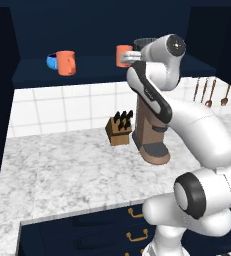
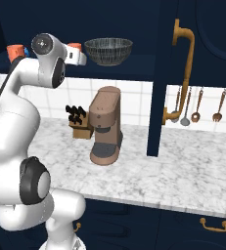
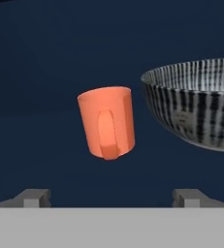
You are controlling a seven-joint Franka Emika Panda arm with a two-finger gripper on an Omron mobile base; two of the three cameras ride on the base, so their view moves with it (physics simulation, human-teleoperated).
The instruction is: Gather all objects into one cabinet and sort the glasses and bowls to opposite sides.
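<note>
In the hand view an orange-red cup (image 3: 107, 122) stands on the dark cabinet shelf (image 3: 45, 164) straight ahead of my gripper (image 3: 112, 197), a short way off. The jaws are open and hold nothing. Close to the cup's right is the wide dark grey mesh bowl (image 3: 196, 104). From the left base view, my gripper (image 1: 128, 56) reaches into the navy cabinet (image 1: 87, 72) at this cup (image 1: 122, 54), with the grey bowl (image 1: 146, 42) partly behind the arm. A second orange-red cup (image 1: 66, 62) and the small blue bowl (image 1: 51, 61) sit together further left. In the right base view the grey bowl (image 2: 108, 50) shows whole.
A brown coffee machine (image 2: 106, 124) and a wooden knife block (image 2: 79, 122) stand on the marble counter (image 1: 62, 170) below the shelf. The open cabinet door (image 2: 166, 73) with its brass handle hangs to the right. Utensils (image 2: 197, 105) hang on the tiled wall.
</note>
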